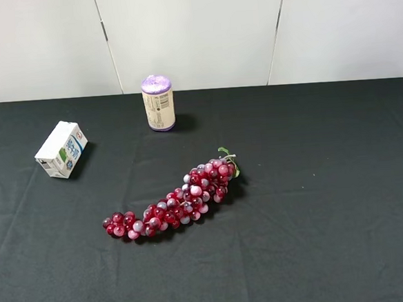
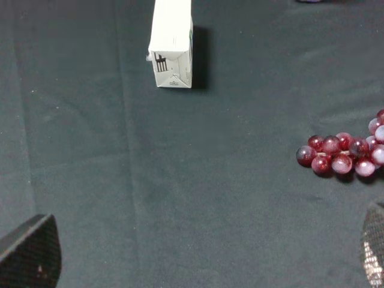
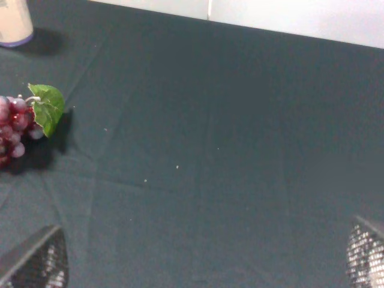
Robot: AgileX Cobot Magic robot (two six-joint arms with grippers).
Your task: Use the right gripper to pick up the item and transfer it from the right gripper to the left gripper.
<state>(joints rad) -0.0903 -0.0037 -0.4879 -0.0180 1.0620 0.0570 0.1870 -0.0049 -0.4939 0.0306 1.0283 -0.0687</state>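
Observation:
The item, a small white carton (image 1: 61,149) with blue and green print, lies on its side at the left of the black table. It also shows in the left wrist view (image 2: 172,45), some way ahead of my left gripper (image 2: 201,258). That gripper is open and empty, with only its fingertips (image 2: 30,255) showing at the frame's corners. My right gripper (image 3: 201,261) is open and empty over bare cloth, with its fingertips (image 3: 36,261) far apart. The carton is out of the right wrist view. Neither arm shows in the exterior high view.
A purple-topped can (image 1: 158,103) stands upright at the back, left of centre; its base shows in the right wrist view (image 3: 13,23). A red grape bunch (image 1: 177,201) lies across the middle, and also shows in both wrist views (image 2: 348,153) (image 3: 18,126). The black table (image 1: 331,218) meets a white wall behind.

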